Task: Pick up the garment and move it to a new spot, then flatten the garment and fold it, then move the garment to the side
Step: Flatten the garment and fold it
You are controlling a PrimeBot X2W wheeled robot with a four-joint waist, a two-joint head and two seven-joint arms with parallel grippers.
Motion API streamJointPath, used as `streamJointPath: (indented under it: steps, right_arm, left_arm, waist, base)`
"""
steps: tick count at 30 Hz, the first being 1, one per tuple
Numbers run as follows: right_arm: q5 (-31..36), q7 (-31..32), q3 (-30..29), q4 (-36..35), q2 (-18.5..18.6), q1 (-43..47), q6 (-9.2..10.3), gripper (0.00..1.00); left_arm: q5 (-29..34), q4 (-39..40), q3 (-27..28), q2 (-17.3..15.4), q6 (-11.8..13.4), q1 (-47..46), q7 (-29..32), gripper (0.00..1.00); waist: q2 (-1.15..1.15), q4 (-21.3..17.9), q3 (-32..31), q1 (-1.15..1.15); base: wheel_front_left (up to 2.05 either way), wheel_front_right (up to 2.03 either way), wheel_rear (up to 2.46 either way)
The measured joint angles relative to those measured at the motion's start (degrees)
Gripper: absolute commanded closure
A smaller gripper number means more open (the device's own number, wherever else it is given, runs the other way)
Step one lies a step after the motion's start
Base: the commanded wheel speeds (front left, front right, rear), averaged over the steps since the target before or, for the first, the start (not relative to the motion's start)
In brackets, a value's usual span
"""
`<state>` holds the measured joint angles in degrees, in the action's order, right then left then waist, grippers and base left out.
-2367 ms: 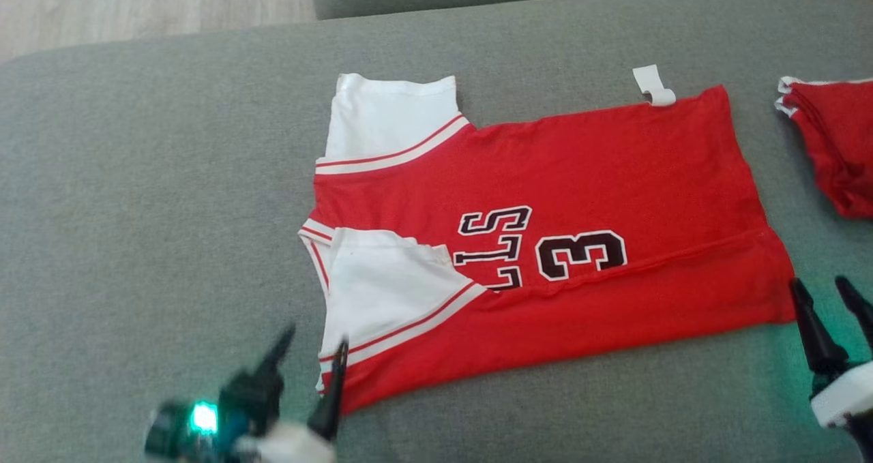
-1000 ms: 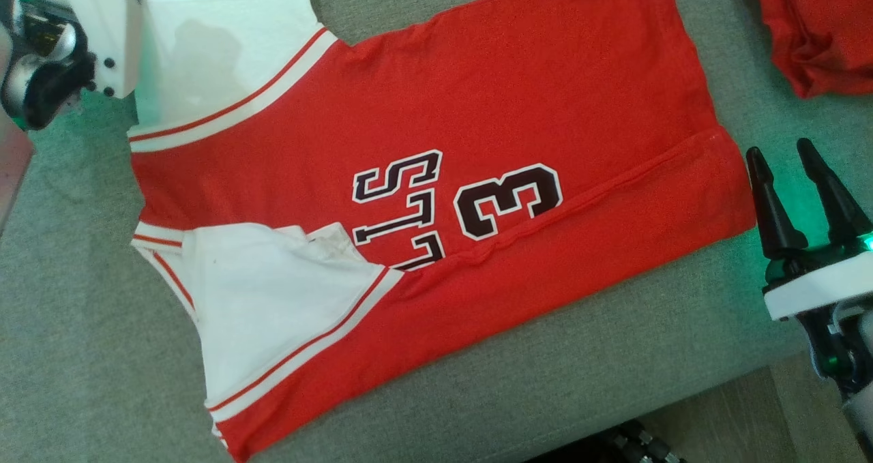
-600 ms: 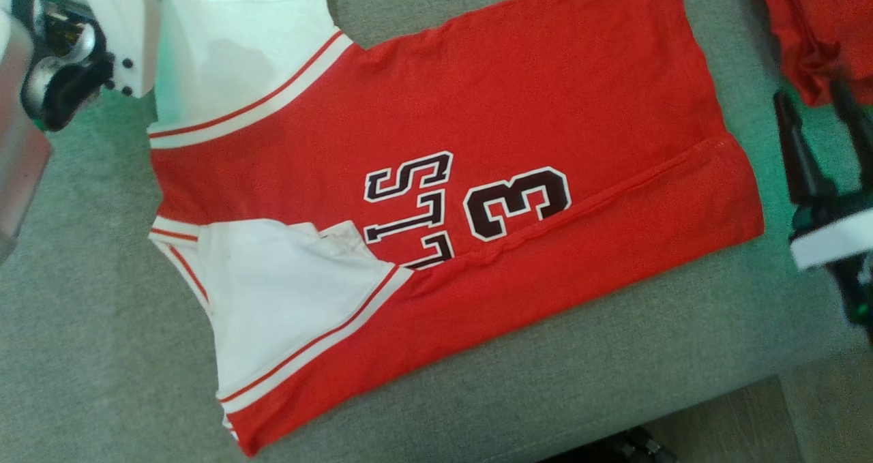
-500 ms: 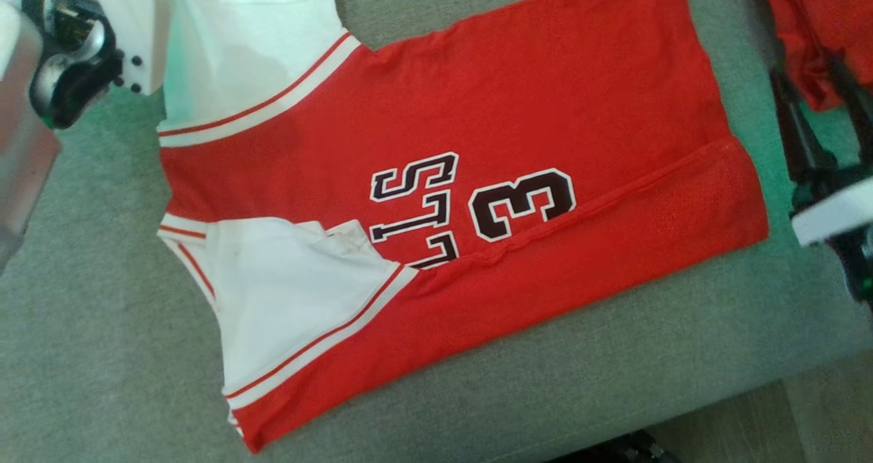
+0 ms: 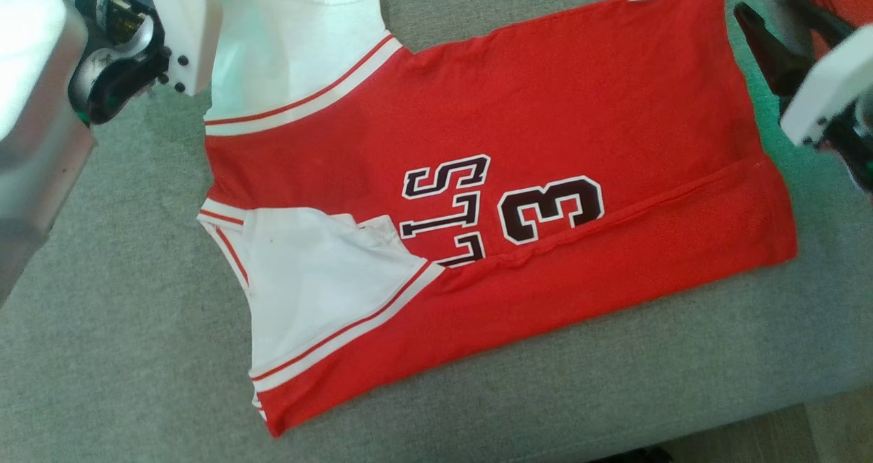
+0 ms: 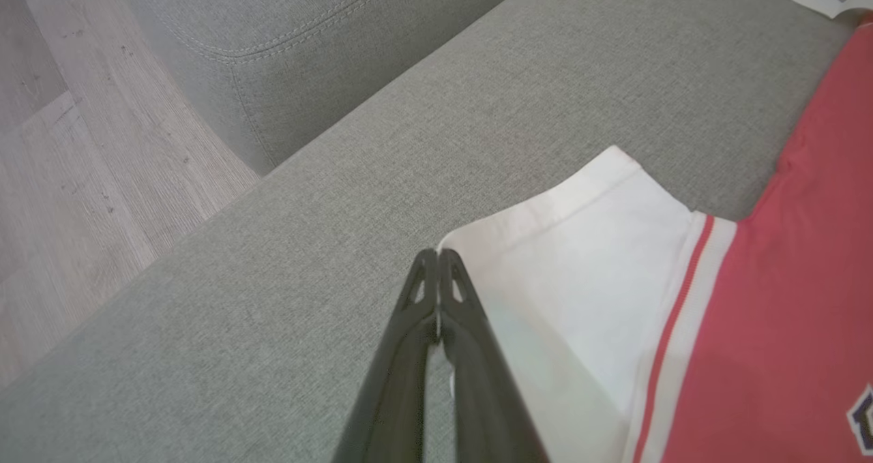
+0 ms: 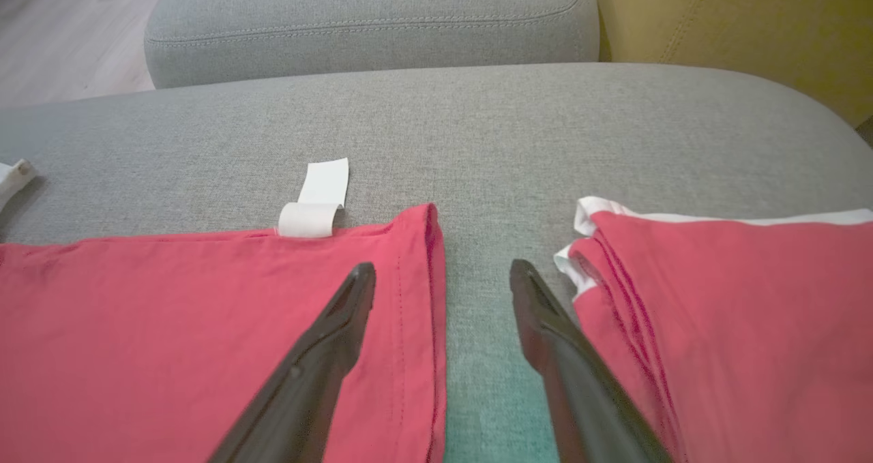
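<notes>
Both arms have swung out to the far side of the jersey (image 5: 545,129). A moment back they were down by its near edge, and the head camera has tipped along with them. That jersey lies flat on the grey sofa (image 5: 102,354), with its near long edge already turned over onto the lettering and the near sleeve tucked in.

Now the left gripper (image 6: 436,258) is pressed fully together right at the outer corner of the far white sleeve (image 6: 586,258). Whether any cloth is actually caught in it, I cannot tell. Meanwhile the right gripper (image 7: 443,270) stands wide over the jersey's far hem corner (image 7: 417,279), its outer side just beside another red garment (image 7: 736,299).

That's the danger spot, I'd say. If it closes carelessly it could nip the neighbour too and drag 2 garments instead of 1. On the left, a pinch that close to the corner may slip out on the lift, or take only 1 layer and leave the fold crooked. Uneven pulls from the 2 arms could also undo the near fold.
</notes>
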<state>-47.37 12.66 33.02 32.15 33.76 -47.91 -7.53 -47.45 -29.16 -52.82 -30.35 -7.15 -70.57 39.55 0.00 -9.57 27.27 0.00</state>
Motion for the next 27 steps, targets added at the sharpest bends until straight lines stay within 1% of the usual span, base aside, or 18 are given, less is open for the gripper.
streamJointPath:
  steps: [6,11,13,14,15,16,17,20,24,26,27]
  right_arm:
    - [0.18,1.55,4.48,7.83,-3.39,-6.85,0.00,0.00]
    - [0.97,1.30,7.80,12.63,-4.77,-10.20,0.00,0.00]
    - [0.94,0.89,8.88,14.34,-5.03,-10.92,0.00,0.08]
    - [0.70,0.86,9.36,15.12,-5.13,-11.27,0.00,0.13]
    - [0.31,0.64,9.73,15.77,-5.19,-11.52,0.00,0.21]
    - [-0.03,0.38,10.13,16.30,-5.21,-11.72,0.00,0.24]
    - [-0.22,0.05,10.62,16.81,-5.22,-11.94,0.00,0.33]
    - [-0.80,-1.10,11.79,18.08,-5.27,-12.89,0.00,0.52]
    - [-1.83,-1.88,13.37,19.33,-5.27,-14.15,0.00,0.62]
    - [-2.33,-2.03,14.29,19.90,-5.27,-14.55,0.00,0.64]
    - [-2.58,-2.21,14.71,20.20,-5.27,-14.83,0.00,0.66]
  left_arm:
    - [-0.51,1.58,-1.13,-0.46,-0.01,-0.99,0.77,1.00]
    - [-0.57,1.74,-1.79,-0.42,-0.01,-1.46,0.79,1.00]
    - [-0.57,1.71,-2.26,-0.27,-0.01,-1.75,0.79,1.00]
    - [-0.57,1.71,-2.45,-0.19,-0.01,-1.87,0.79,1.00]
    - [-0.57,1.68,-2.50,-0.04,-0.01,-1.96,0.78,1.00]
    - [-0.57,1.67,-2.54,0.07,-0.01,-2.02,0.77,1.00]
    - [-0.57,1.65,-2.57,0.18,-0.01,-2.05,0.71,1.00]
    - [-0.57,1.44,-2.80,0.49,-0.01,-2.06,0.69,1.00]
    - [-0.57,1.04,-3.03,0.81,-0.01,-2.54,0.46,1.00]
    - [-0.58,0.77,-3.10,0.96,-0.01,-3.06,0.15,1.00]
    - [-0.60,0.70,-3.13,0.99,-0.01,-3.25,0.12,1.00]
  waist:
    - [0.00,0.60,0.47,0.00]
    - [0.00,1.38,0.92,0.00]
    - [0.00,1.70,1.02,0.00]
    - [0.00,1.85,1.06,0.00]
    - [0.00,1.99,1.08,0.00]
    - [0.00,2.12,1.10,0.00]
    - [0.00,2.23,1.14,0.00]
    - [0.00,2.54,1.21,0.00]
    - [0.00,2.96,1.21,0.00]
    - [0.00,3.18,1.25,0.00]
    - [0.00,3.30,1.29,0.00]
  base:
    - [0.00,0.00,0.00]
    - [0.00,0.00,0.00]
    - [0.00,0.00,0.00]
    - [0.00,0.00,0.00]
    - [0.00,0.00,0.00]
    - [0.00,0.00,0.00]
    - [0.00,0.00,0.00]
    - [0.00,0.00,0.00]
    - [0.00,0.00,0.00]
    - [0.00,0.00,0.00]
    - [0.00,0.00,0.00]
